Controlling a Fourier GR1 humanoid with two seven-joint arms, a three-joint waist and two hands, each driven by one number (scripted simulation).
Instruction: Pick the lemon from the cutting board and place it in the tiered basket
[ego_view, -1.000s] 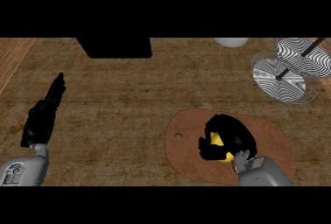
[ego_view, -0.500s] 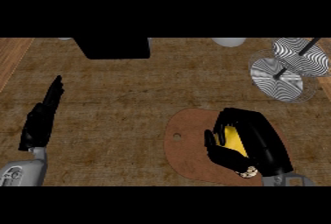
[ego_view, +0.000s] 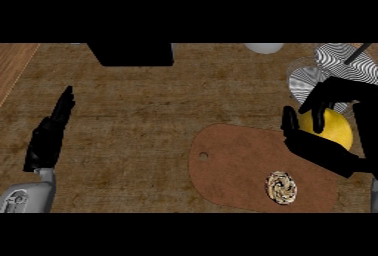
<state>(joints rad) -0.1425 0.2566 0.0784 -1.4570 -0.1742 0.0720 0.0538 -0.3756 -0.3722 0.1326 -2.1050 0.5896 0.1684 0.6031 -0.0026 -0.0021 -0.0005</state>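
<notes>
1. The right hand shows at the view's right edge, fingers and thumb curled round the lemon.
2. The lemon is yellow and sits inside that grip, just past the right rim of the board.
3. The board is brown and rounded, lying below and to the left of the right hand. It has a small hole near its left edge.
4. A small round patterned disc rests on the board, below the right hand.
5. The left hand is well apart at the view's left, fingers straight and together, holding nothing.
6. Beyond the right hand stands the basket, with striped black-and-white tiers.
7. A black box lies far off to the upper left of the right hand.
</notes>
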